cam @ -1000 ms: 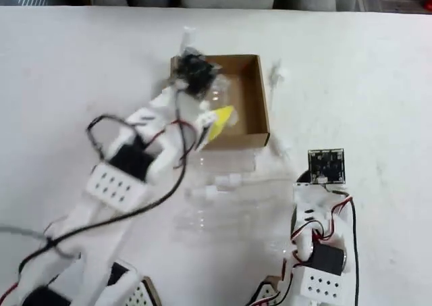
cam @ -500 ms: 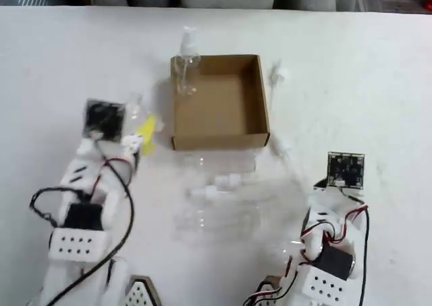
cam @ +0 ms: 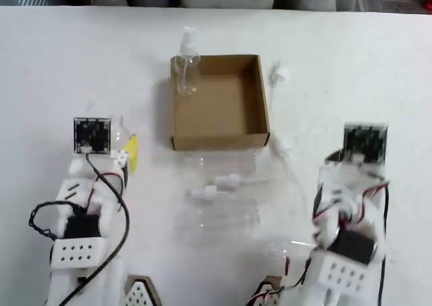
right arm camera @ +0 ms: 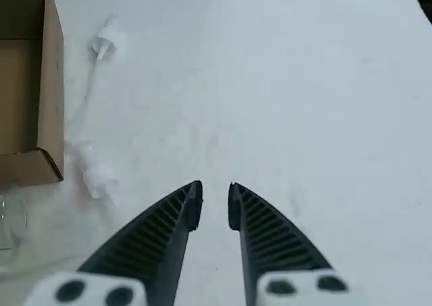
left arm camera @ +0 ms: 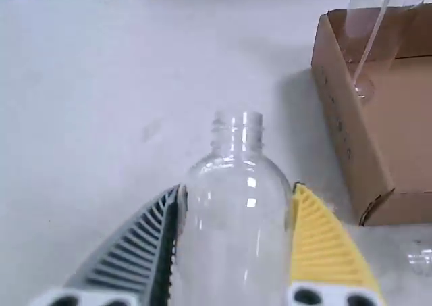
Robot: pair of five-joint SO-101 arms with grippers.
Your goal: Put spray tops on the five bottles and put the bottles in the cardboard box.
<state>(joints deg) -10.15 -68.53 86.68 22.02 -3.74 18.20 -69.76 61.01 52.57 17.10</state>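
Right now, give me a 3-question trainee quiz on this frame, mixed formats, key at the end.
1. True or false: the clear bottle held in the left gripper already wears a spray top.
2. How many bottles stand inside the cardboard box? A: none. B: one. C: three.
3. Short answer: what is the right gripper holding?

Key: 1 false, its threaded neck is bare. 2 B, a single spray-topped bottle in a far corner. 3 nothing, it hangs over bare table.
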